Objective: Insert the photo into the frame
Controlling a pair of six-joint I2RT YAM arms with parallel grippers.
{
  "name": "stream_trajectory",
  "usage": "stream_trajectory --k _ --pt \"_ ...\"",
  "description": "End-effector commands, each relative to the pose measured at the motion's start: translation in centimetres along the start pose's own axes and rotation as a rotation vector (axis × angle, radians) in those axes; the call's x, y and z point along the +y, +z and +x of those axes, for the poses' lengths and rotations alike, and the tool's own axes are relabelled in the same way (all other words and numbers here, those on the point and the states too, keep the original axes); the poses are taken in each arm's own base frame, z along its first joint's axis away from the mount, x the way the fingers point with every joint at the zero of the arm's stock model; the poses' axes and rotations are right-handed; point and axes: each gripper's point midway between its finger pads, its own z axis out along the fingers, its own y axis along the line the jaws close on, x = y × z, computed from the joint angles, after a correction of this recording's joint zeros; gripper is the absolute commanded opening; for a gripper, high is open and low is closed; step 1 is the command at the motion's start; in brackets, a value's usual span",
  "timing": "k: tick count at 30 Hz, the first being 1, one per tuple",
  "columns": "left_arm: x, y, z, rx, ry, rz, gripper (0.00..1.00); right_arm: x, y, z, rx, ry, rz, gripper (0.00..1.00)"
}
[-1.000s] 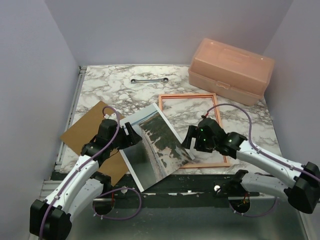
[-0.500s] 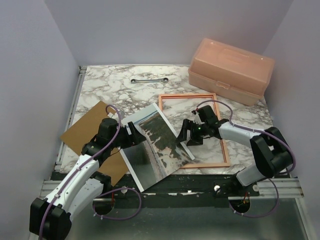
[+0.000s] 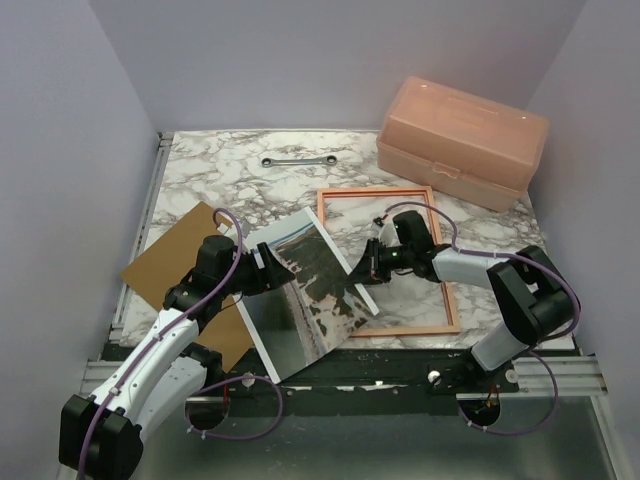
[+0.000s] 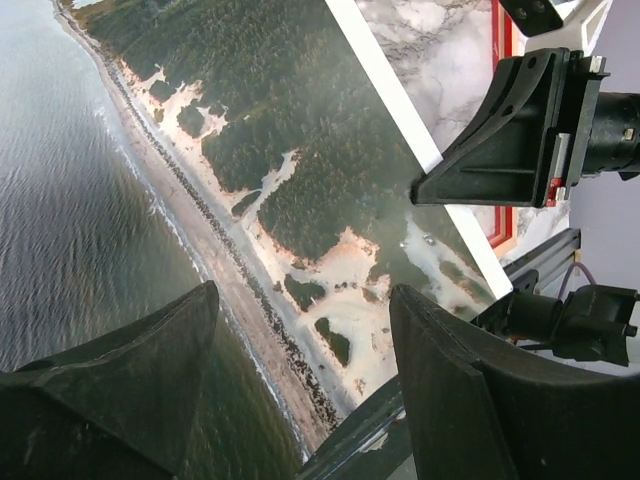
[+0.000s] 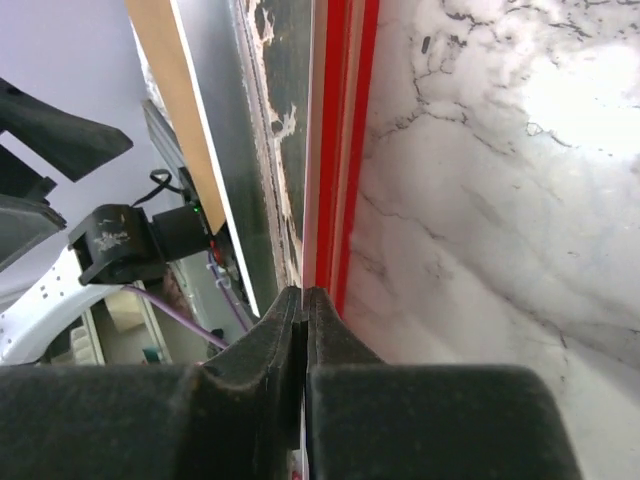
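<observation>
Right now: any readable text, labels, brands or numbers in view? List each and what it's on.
No readable text in any view.
photo: aerial coast picture with a white edge, no print or caption.
frame: plain, no marking seen.
box: no label or brand visible.
wrench: any stamp is too small to read.

High overview, two close wrist views

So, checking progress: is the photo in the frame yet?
Out. The photo lies mostly left of the frame, only its right edge overlapping the left rail.
</observation>
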Motion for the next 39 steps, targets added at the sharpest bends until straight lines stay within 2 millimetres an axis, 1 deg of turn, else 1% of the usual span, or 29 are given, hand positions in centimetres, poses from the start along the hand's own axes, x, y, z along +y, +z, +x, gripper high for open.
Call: stream_trajectory --k 1,3,5,7,8,11,12,13,14,15,16,17,18,19,20,21,23,25,26,28,30,32,35,37,39 --pt "-0.6 -0.1 0.1 0.004 0.011 0.03 0.71 1.2 -0.3 -0.2 -0.001 -0.01 -0.05 0.02" --pt "-0.6 -0.2 0.1 0.002 0.014 0.03 0.71 1.9 -0.8 -0.8 -0.023 -0.032 -0.033 0.01" --pt "-0.7 -0.4 0.0 -0.003 0.016 0.027 0.71 2.9 -1.9 -1.8 -0.06 -0.067 0.006 0.01" --pt "-0.7 -0.5 -0.1 -0.004 0.018 0.022 0.71 4.1 -3.6 -2.9 -0.107 -0.1 0.076 0.01" --pt "-0.6 -0.6 -0.1 -0.007 0.019 0.019 0.71 4.9 -4.8 -3.9 -0.153 -0.123 0.12 0.01" --pt "-0.6 -0.6 -0.1 -0.008 0.019 0.014 0.71 7.5 -9.3 -6.8 -0.311 -0.193 0.254 0.01" --pt "-0.6 -0.6 -0.1 -0.007 0.019 0.013 0.71 8.4 -11.0 -7.5 -0.356 -0.211 0.301 0.01" --pt "-0.5 -0.5 -0.1 -0.007 0.017 0.011 0.71 9.8 -13.1 -8.6 -0.424 -0.241 0.339 0.01" --pt "-0.5 -0.5 0.0 -0.005 0.017 0.01 0.71 10.2 -14.8 -9.0 -0.461 -0.261 0.394 0.01" --pt "-0.5 -0.5 0.0 -0.003 0.016 0.009 0.71 11.3 -17.0 -9.9 -0.522 -0.279 0.444 0.01" --pt "-0.5 -0.4 0.0 -0.002 0.017 0.009 0.71 11.6 -18.7 -10.1 -0.546 -0.296 0.502 0.01" --pt "-0.5 -0.4 0.0 -0.002 0.017 0.009 0.71 12.1 -20.9 -10.8 -0.595 -0.305 0.572 0.01" --pt "-0.5 -0.4 0.0 -0.002 0.017 0.008 0.71 12.5 -22.3 -11.1 -0.615 -0.32 0.62 0.01" --pt "-0.5 -0.4 0.0 -0.001 0.018 0.007 0.71 13.1 -24.2 -11.4 -0.648 -0.33 0.673 0.01" --pt "-0.4 -0.3 0.1 0.001 0.016 0.004 0.71 13.2 -25.4 -11.7 -0.659 -0.333 0.72 0.01" --pt "-0.4 -0.3 0.1 0.001 0.015 0.006 0.71 13.8 -26.8 -11.8 -0.681 -0.339 0.755 0.01" --pt "-0.4 -0.1 0.2 0.007 0.013 0.004 0.71 14.4 -28.5 -12.0 -0.696 -0.344 0.805 0.01" --pt "-0.4 0.0 0.3 0.012 0.013 0.003 0.71 14.9 -29.4 -12.1 -0.699 -0.343 0.833 0.01" --pt "-0.3 0.1 0.4 0.016 0.012 0.001 0.71 15.1 -29.5 -12.2 -0.695 -0.342 0.84 0.01" --pt "-0.3 0.2 0.4 0.019 0.012 -0.003 0.71 15.0 -29.3 -12.3 -0.673 -0.342 0.848 0.01" --pt "-0.2 0.2 0.5 0.022 0.01 -0.005 0.71 14.6 -28.5 -12.5 -0.636 -0.344 0.859 0.01" --pt "-0.3 0.2 0.5 0.022 0.011 -0.006 0.71 13.6 -27.5 -12.7 -0.587 -0.338 0.886 0.01" --pt "-0.3 0.2 0.6 0.023 0.011 -0.008 0.71 11.9 -25.5 -12.6 -0.509 -0.335 0.913 0.01" --pt "-0.3 0.3 0.6 0.024 0.009 -0.01 0.71 11.3 -24.0 -12.4 -0.474 -0.339 0.916 0.01" --pt "-0.3 0.2 0.5 0.022 0.01 -0.011 0.71 11.2 -22.3 -11.9 -0.441 -0.356 0.908 0.01"
